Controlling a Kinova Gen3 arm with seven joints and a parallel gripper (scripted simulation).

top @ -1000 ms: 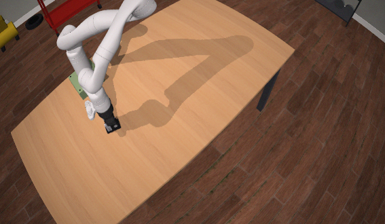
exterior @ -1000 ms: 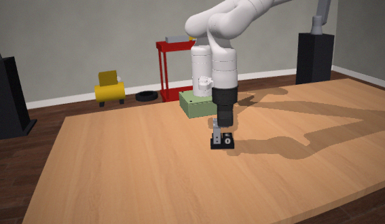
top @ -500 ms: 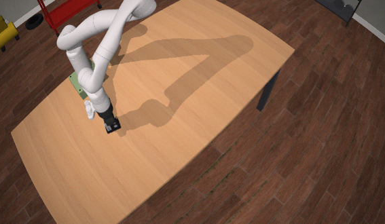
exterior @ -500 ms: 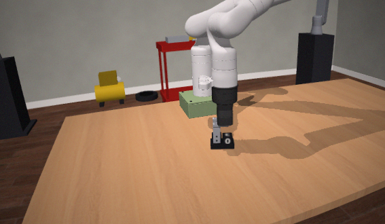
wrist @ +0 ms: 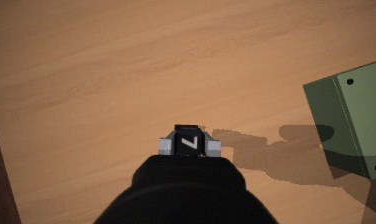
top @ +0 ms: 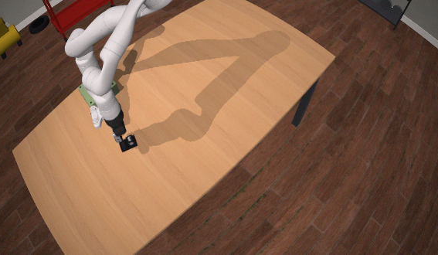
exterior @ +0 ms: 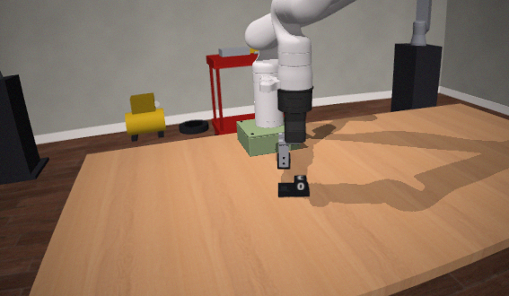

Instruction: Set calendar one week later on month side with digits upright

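My gripper (wrist: 189,139) (exterior: 284,161) (top: 117,138) is shut on a black digit cube (wrist: 190,141) whose face towards the wrist camera shows a 7. It holds the cube in the air, a little above the left end of the small black tray (exterior: 287,192) (top: 126,147). A second black cube (exterior: 301,184) (top: 130,138) stands in the right part of the tray and shows a 0 on its front. In the top and exterior views the held cube is mostly hidden by the grey fingers. The tray does not show in the wrist view.
The arm's green base block (exterior: 256,141) (top: 85,94) (wrist: 354,120) stands on the wooden table (exterior: 171,224) just behind the tray. The table's left edge is near in the wrist view.
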